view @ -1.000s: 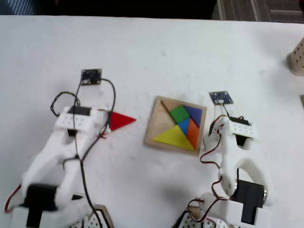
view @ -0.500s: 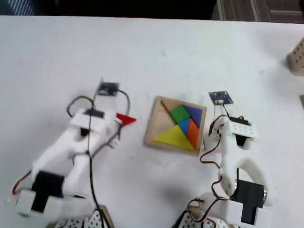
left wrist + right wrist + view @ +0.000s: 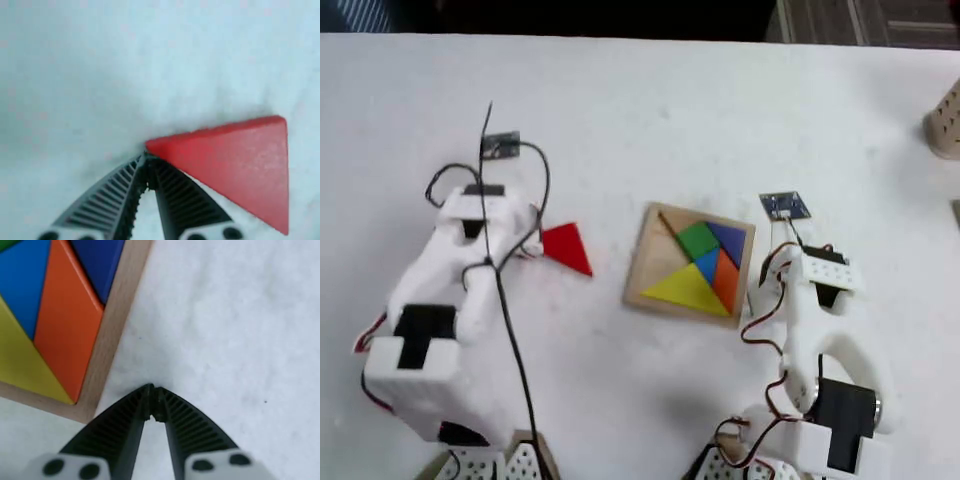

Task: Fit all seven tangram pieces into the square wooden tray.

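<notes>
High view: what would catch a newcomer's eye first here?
The bright red triangle lies on the white table left of the wooden tray, with the left gripper shut at its corner. In the tray, coloured pieces fill the right part, with bare wood on the left.

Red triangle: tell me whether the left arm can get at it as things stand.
Probably yes. The left gripper sits right at one corner of the red triangle, with bare table around the piece and nothing between them. Its jaws are shut, though, so they would need opening before any grasp.
</notes>
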`<state>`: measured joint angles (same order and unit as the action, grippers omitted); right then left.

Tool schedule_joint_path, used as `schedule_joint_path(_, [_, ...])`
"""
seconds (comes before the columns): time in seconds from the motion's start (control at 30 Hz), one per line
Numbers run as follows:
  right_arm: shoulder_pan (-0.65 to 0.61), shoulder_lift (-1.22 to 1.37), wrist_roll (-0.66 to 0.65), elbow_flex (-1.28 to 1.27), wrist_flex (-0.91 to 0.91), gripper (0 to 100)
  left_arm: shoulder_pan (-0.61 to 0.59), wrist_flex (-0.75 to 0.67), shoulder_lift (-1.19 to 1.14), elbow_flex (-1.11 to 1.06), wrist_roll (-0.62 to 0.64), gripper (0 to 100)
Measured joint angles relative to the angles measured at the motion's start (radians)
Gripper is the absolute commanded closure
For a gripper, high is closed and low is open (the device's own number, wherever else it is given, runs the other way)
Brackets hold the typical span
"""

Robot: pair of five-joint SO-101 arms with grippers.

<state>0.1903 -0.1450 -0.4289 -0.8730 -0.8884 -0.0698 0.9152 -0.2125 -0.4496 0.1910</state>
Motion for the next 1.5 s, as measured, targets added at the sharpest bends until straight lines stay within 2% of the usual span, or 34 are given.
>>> schedule_joint_path(0.3, [0.0,0.0,0.0,0.0,0.0,98.1,0.017,0.0,-0.137,0.215,0.0,98])
schedule_joint_path(0.63, [0.0,0.0,0.0,0.0,0.0,98.1,0.137,-0.11,-0.146,0.255,-0.002,98])
schedule_joint_path(0.8, [0.0,0.0,0.0,0.0,0.0,98.1,0.132,-0.127,-0.146,0.255,-0.002,98])
schedule_joint_path(1.0, [0.0,0.0,0.0,0.0,0.0,98.1,0.133,0.083,-0.008,0.233,-0.002,98])
schedule_joint_path(1.1, [0.0,0.0,0.0,0.0,0.0,98.1,0.132,0.063,0.043,0.129,0.064,98])
schedule_joint_path(1.2, [0.0,0.0,0.0,0.0,0.0,98.1,0.132,-0.054,0.038,0.031,0.19,98])
schedule_joint_path(1.3, [0.0,0.0,0.0,0.0,0.0,98.1,0.098,-0.147,0.002,0.034,0.245,98])
schedule_joint_path(1.5, [0.0,0.0,0.0,0.0,0.0,98.1,0.087,-0.14,-0.176,0.195,0.258,98])
